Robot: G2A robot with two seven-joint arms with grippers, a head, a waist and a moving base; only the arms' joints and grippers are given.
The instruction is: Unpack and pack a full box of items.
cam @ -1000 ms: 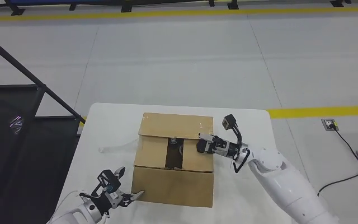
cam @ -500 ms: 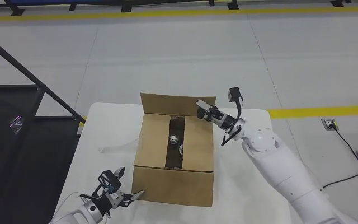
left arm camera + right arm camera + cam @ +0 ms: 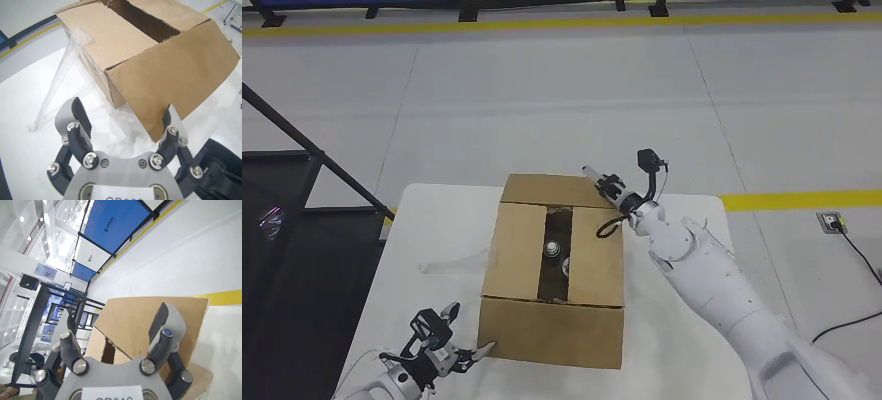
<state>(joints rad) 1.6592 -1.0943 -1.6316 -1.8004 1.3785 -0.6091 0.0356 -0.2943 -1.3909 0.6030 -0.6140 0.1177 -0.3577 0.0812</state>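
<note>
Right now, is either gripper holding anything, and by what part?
Nothing held. Left gripper open beside the near box flap; right gripper open at the far box flap.

Plain brown box (image 3: 554, 300), white table (image 3: 682, 330)

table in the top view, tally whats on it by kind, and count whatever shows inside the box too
cardboard box: 1
bottle tops showing through the gap between the flaps: 2
clear tape strip hanging off the box down to the table: 1
total: 4 (anything deeper in the box is hidden)
</note>
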